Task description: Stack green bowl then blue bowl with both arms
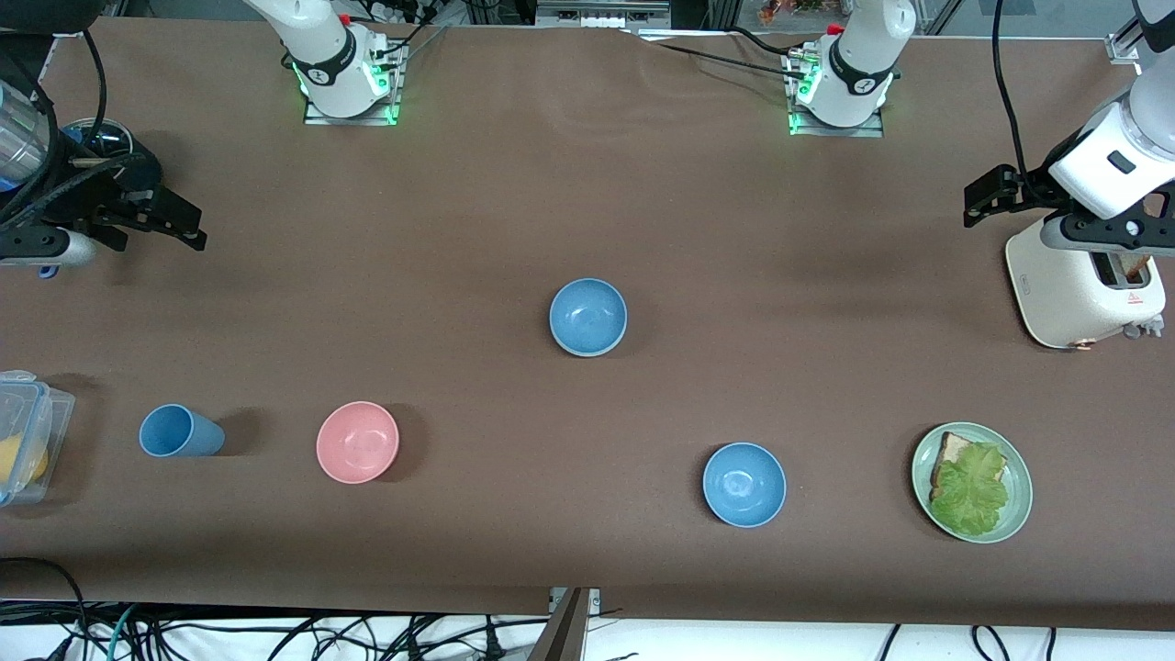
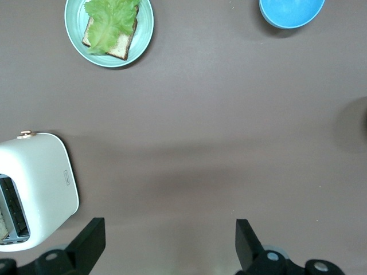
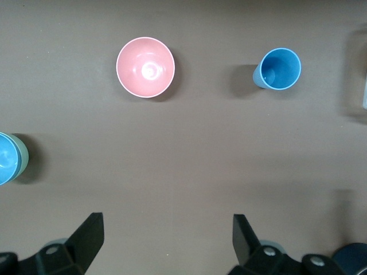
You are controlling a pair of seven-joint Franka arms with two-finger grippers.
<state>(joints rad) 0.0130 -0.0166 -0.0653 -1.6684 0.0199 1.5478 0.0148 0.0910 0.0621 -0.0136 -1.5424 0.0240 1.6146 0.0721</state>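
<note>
Both arms are drawn back to opposite ends of the brown table (image 1: pixel 587 184) and wait. The left arm is bent over the white toaster (image 1: pixel 1083 285), and its left gripper (image 2: pixel 166 246) hangs over bare cloth just beside it with fingers spread wide and nothing between them. The right gripper (image 3: pixel 166 243) hangs over the right arm's end of the table, likewise spread and holding nothing. At mid-table the blue bowl (image 1: pixel 587 317) sits mouth up inside the green bowl (image 3: pixel 23 156), which shows only as a pale sliver at its side. Being round, the pair has no long axis. A second blue bowl (image 1: pixel 744 484) stands apart, nearer the front camera, between the stack and a green plate (image 1: pixel 1017 500) of bread and lettuce. A pink bowl (image 1: pixel 357 442) and a blue cup (image 1: pixel 179 431) stand toward the right arm's end. The toaster bears a small plate and a red warning triangle, both too small to read.
</note>
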